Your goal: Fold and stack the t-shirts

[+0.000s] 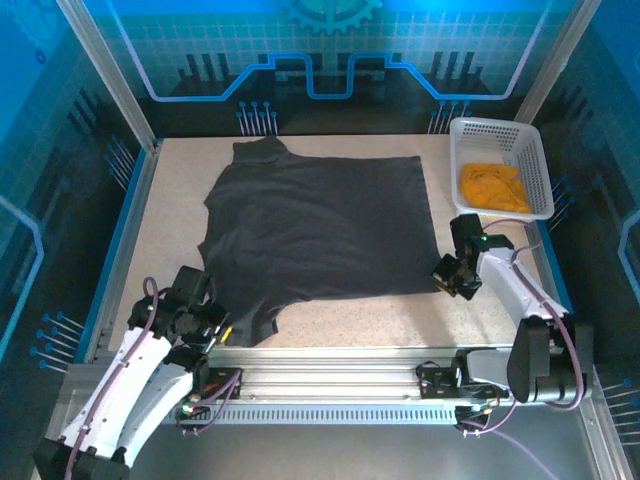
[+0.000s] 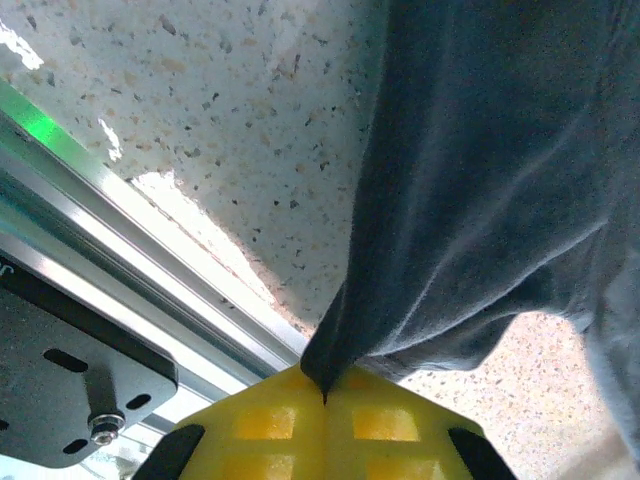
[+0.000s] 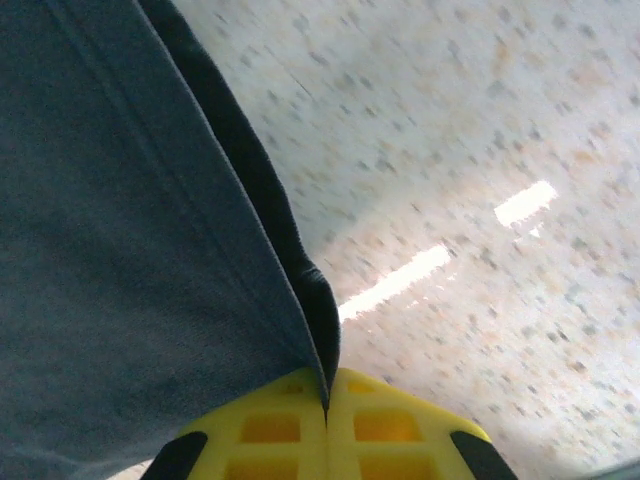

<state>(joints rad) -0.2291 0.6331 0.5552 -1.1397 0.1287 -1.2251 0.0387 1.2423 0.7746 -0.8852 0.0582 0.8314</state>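
Charcoal t-shirt [image 1: 320, 225] lies spread flat; left pincer [image 2: 323, 398] and right pincer [image 3: 326, 402] each clamp a near corner.

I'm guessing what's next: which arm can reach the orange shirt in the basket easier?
Probably the right: the right gripper sits near the basket with the orange shirt; the left gripper is far across. Both pinch the grey shirt.

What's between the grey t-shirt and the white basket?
Bare speckled table only, per the top external view; grey t-shirt and white basket don't touch.
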